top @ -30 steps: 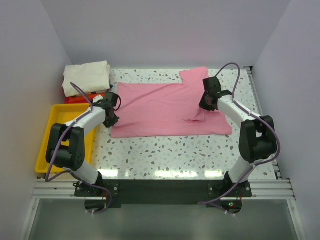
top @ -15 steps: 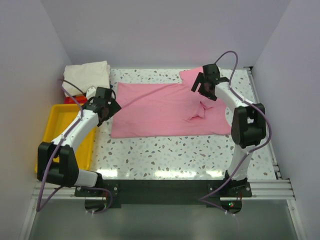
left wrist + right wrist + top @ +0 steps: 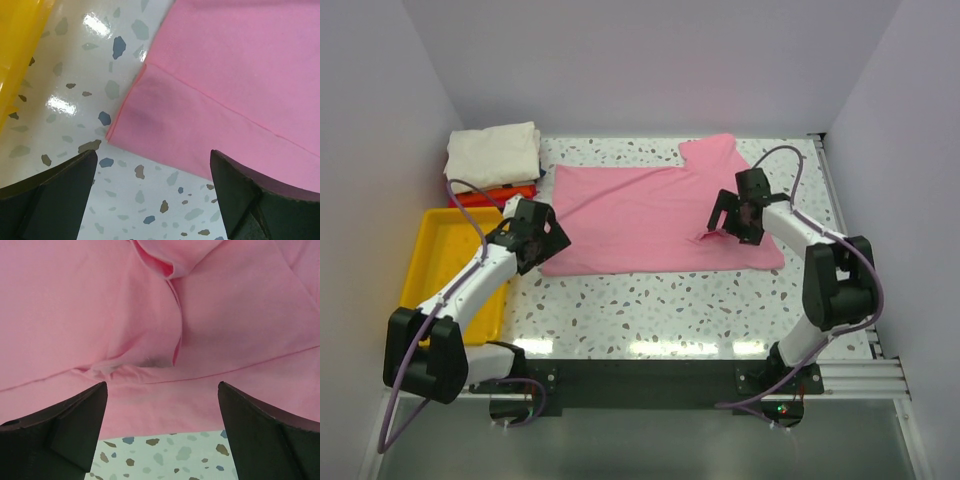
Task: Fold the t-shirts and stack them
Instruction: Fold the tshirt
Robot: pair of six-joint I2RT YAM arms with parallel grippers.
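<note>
Left gripper point(image 3: 152, 167) and right gripper point(image 3: 162, 390) both gape empty over the near hem of the pink t-shirt point(image 3: 640, 215), spread beside the yellow tray point(image 3: 420, 265); risk: pinching the wrinkle point(image 3: 176, 342) at the end farthest from the tray folds in a crease.

Yellow tray point(image 3: 425, 255) (left), speckled table point(image 3: 650, 300)

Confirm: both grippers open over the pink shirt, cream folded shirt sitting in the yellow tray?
Wrong on the tray. Top external view: the cream folded shirt lies on the red-orange cloth behind the yellow tray, not in it. Rest holds.
</note>
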